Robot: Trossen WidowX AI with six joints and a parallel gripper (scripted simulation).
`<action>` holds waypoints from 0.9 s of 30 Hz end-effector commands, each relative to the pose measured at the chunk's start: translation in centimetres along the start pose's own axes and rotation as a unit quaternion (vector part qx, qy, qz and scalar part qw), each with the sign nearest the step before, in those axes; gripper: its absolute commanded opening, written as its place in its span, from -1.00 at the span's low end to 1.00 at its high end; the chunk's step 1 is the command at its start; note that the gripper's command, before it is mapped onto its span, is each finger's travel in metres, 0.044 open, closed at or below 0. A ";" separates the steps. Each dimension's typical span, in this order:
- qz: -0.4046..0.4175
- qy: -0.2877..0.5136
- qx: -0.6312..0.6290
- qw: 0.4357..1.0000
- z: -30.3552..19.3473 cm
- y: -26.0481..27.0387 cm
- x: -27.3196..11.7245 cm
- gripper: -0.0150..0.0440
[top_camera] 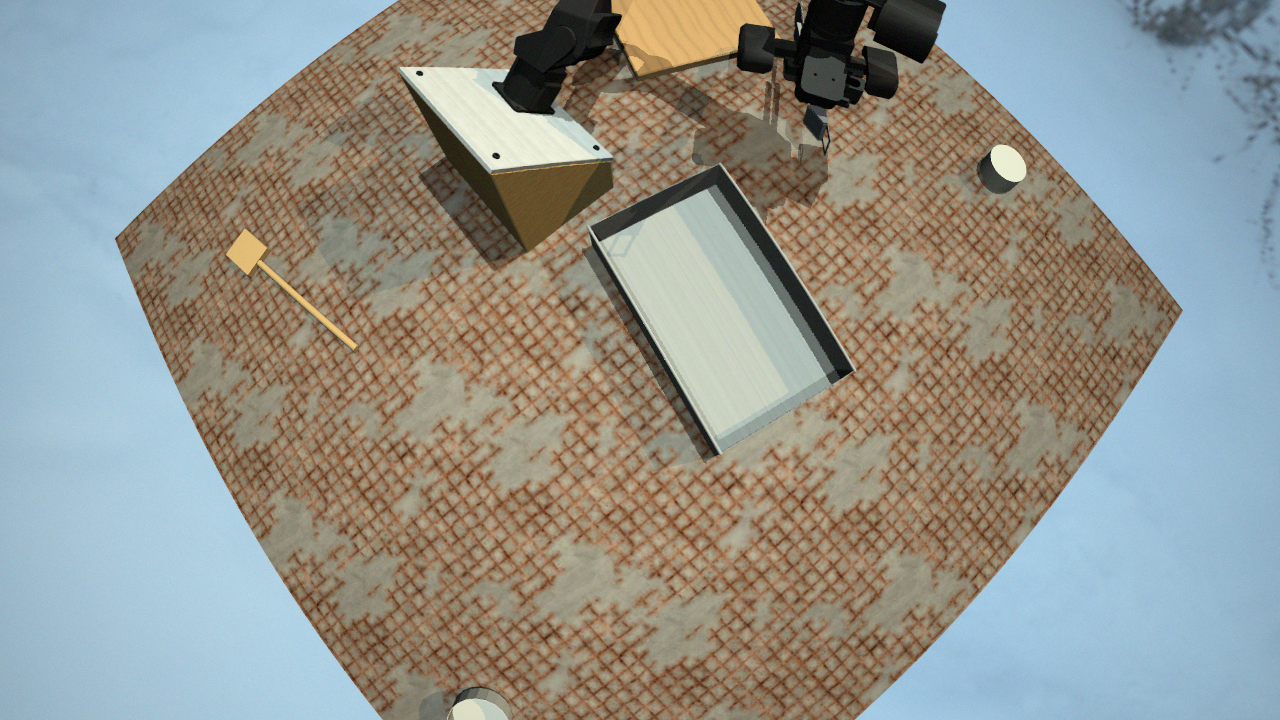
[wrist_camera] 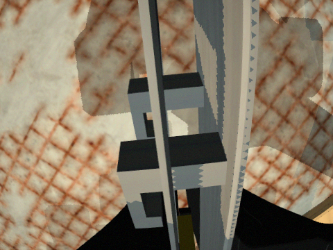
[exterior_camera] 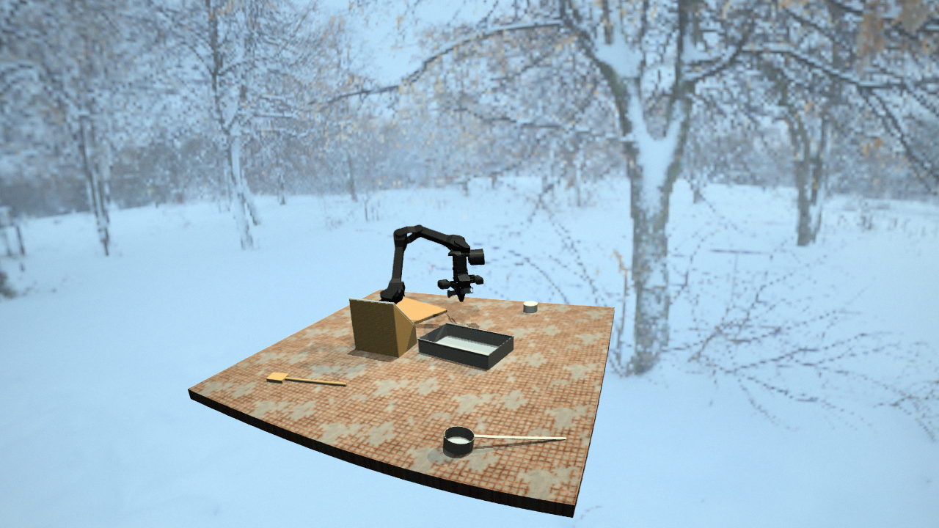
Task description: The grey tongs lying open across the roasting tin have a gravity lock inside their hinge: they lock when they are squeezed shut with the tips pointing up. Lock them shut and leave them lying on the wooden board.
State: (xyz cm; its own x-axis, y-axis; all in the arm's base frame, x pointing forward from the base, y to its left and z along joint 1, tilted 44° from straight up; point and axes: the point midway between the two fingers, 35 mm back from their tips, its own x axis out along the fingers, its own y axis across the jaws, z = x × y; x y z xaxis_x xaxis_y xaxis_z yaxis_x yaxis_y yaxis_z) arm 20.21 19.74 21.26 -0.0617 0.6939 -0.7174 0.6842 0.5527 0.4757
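My gripper point(exterior_camera: 461, 296) is shut on the grey tongs point(top_camera: 814, 122) point(wrist_camera: 237, 104) and holds them in the air over the table, behind the roasting tin. In the wrist view their long grey parts run from top to bottom, with two bracket-like blocks between and beside them. Whether the hinge is locked does not show. The roasting tin point(top_camera: 707, 313) point(exterior_camera: 452, 353) is dark-walled with a pale floor, and nothing lies in it. The wooden board point(top_camera: 689, 31) point(exterior_camera: 417, 309) lies at the back, near the arm's base; its corner point(wrist_camera: 326, 217) shows at the wrist view's lower right.
A wedge-shaped stand point(top_camera: 546, 134) point(exterior_camera: 377, 328) carries the arm's base, left of the tin. A wooden spatula point(top_camera: 246, 251) point(exterior_camera: 277, 377) lies farther left. A white-topped cylinder point(top_camera: 1007, 163) point(exterior_camera: 530, 307) stands at the right. A long-handled pan point(exterior_camera: 458, 446) point(top_camera: 479, 709) stands at the front.
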 end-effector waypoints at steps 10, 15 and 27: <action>-0.012 -0.008 -0.044 0.999 -2.2 -0.1 0.5 -1.00; -0.024 -0.012 -0.067 0.997 -3.9 -0.2 1.2 -1.00; -0.045 -0.013 -0.121 0.992 -8.4 -1.1 2.2 -1.00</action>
State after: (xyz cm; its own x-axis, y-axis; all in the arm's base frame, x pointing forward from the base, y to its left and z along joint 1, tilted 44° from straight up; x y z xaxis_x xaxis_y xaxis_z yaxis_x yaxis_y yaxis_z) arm 14.20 24.14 22.67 -0.1028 0.6228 -0.7756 0.5086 0.7030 0.4970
